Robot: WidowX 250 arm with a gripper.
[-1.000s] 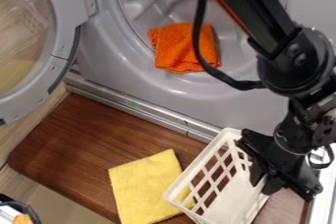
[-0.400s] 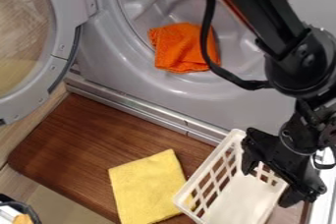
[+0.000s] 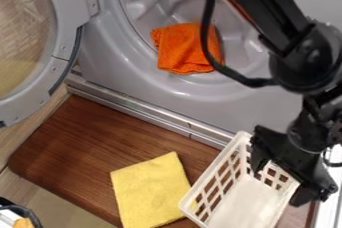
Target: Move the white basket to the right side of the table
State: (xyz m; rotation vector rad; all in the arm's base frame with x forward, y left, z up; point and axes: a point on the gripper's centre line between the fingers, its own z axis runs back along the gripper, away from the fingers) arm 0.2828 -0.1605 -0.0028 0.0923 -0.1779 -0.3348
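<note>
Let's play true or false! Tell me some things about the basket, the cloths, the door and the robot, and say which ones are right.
1. The orange cloth is inside the grey machine. True.
2. The yellow cloth is inside the white basket. False: it lies on the brown board, left of the basket in the picture.
3. The basket has holes in its sides. True.
4. The round door is shut. False: it is open.
5. The black tool is at the orange cloth. False: it is at the basket.
</note>
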